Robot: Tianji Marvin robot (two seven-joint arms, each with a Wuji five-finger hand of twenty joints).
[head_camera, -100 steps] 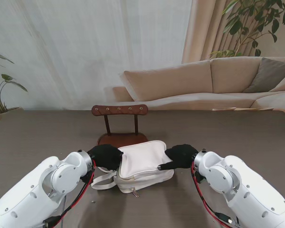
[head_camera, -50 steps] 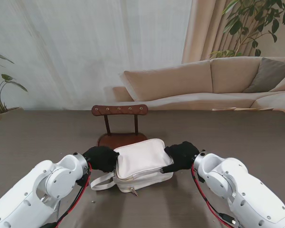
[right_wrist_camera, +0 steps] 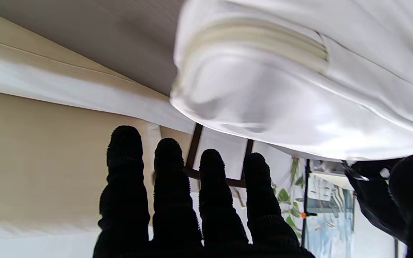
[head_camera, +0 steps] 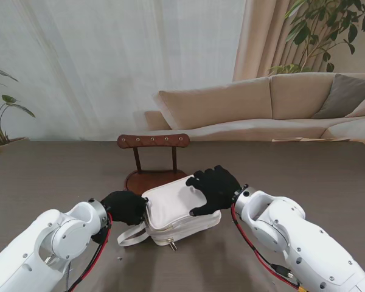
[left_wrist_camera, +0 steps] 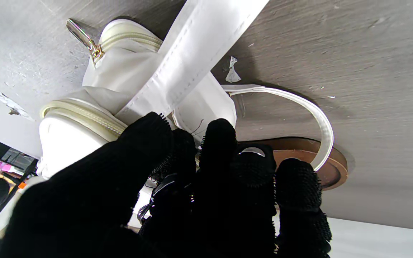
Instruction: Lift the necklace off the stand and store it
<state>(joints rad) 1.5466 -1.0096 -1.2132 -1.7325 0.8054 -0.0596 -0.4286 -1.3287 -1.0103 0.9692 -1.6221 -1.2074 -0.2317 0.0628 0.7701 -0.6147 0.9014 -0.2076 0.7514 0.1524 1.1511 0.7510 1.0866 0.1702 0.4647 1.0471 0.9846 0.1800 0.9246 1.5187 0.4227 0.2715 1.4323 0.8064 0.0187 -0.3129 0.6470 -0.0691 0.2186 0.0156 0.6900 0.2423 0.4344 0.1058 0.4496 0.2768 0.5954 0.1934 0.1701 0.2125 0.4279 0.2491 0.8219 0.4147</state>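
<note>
A white zipped bag (head_camera: 179, 210) lies on the dark table, tilted, just in front of the brown wooden necklace stand (head_camera: 153, 141). I see no necklace on the stand's pegs or anywhere else. My left hand (head_camera: 125, 207) is closed on the bag's left end; in the left wrist view its fingers (left_wrist_camera: 217, 150) press on the bag (left_wrist_camera: 120, 75) beside the strap (left_wrist_camera: 192, 61). My right hand (head_camera: 212, 187) hovers over the bag's right top corner with its fingers (right_wrist_camera: 167, 172) straight and spread, holding nothing. The bag (right_wrist_camera: 299, 71) fills the upper right of the right wrist view.
The stand's round base (head_camera: 152, 178) sits right behind the bag and shows in the left wrist view (left_wrist_camera: 332, 168). A strap loop (head_camera: 129, 234) and a zipper pull (head_camera: 172, 245) lie on the table nearer to me. A beige sofa (head_camera: 261, 103) stands beyond the table.
My right hand has let go of the bag's right end, risen and opened over its top. The bag has turned and shifted slightly left. My left hand has drawn nearer to me.
</note>
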